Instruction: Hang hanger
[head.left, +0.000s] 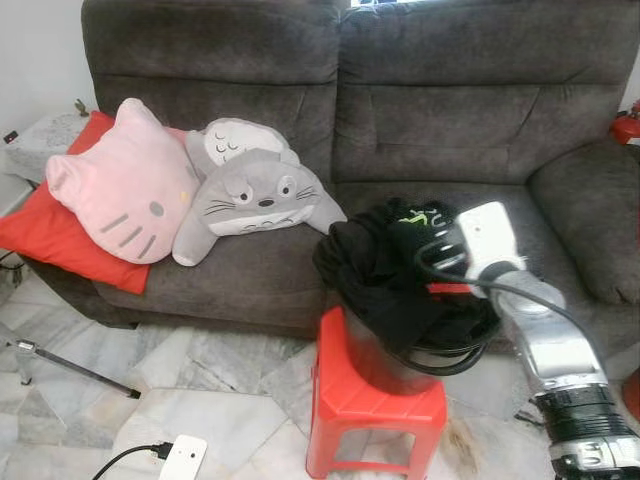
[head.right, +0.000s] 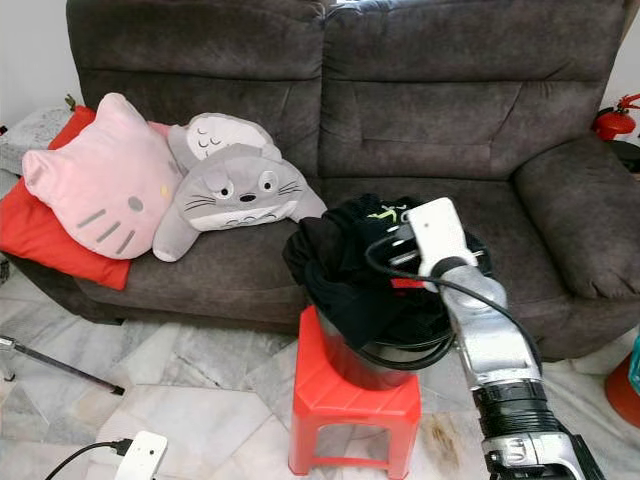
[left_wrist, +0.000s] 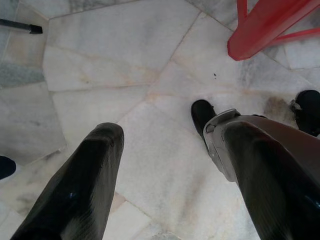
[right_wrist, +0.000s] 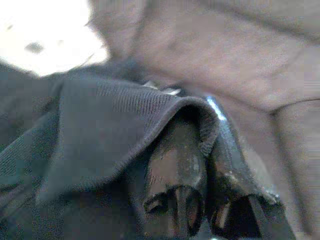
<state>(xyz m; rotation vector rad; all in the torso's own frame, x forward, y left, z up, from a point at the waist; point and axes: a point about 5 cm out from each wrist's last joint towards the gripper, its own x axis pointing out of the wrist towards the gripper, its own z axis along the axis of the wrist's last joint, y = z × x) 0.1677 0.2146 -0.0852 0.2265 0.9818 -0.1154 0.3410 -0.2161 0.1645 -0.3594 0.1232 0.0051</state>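
Jaws of right gripper (right_wrist: 200, 200) under black cloth (right_wrist: 100, 130) in wrist view.

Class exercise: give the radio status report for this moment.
Right hand shut on black garment in bucket on red stool. Left hand open, idle above floor. Hanger not made out.

A dark grey sofa (head.left: 440, 110) carries, at its left end, a red cushion (head.left: 50, 235) with a pink cat-face pillow (head.left: 125, 185) leaning on it, and just beside that two grey plush toys (head.left: 262, 195), one lying over the other. On the pale marble floor (head.left: 230, 390) before the sofa's front edge stands a red plastic stool (head.left: 375, 405). Near the floor's left part lies a thin dark rod (head.left: 75, 370); a red extinguisher (head.right: 612, 115) shows past the sofa's right arm.
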